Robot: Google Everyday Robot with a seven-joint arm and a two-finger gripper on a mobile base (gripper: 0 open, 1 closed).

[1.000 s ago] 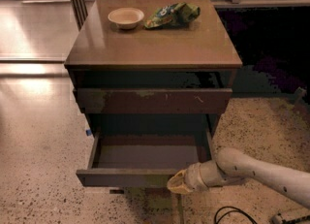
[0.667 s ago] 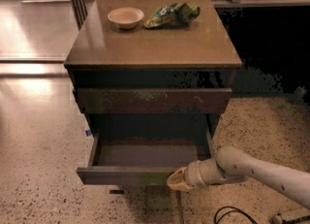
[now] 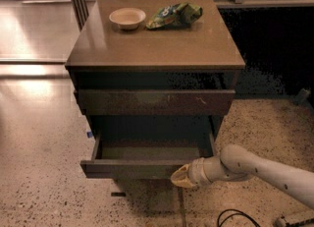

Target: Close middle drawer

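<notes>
A dark wooden cabinet (image 3: 154,49) stands on speckled floor. The middle drawer (image 3: 127,168) is pulled out from the cabinet's lower front, under a taller scratched drawer front (image 3: 154,102). The gripper (image 3: 182,177), on a white arm (image 3: 265,169) reaching from the cabinet's right, touches the drawer's front panel; its fingers are together. A bowl (image 3: 127,17) and green snack bag (image 3: 174,14) sit on the cabinet's top.

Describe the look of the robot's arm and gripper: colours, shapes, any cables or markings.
The arm is a smooth, pale grey-white tube with a rounded joint bulge and a ringed collar at the wrist. The gripper, a yellowish-tan tip, sits by the right front end of the middle drawer. A few small dark dots show on the arm. A dark cable loops on the floor below.
</notes>
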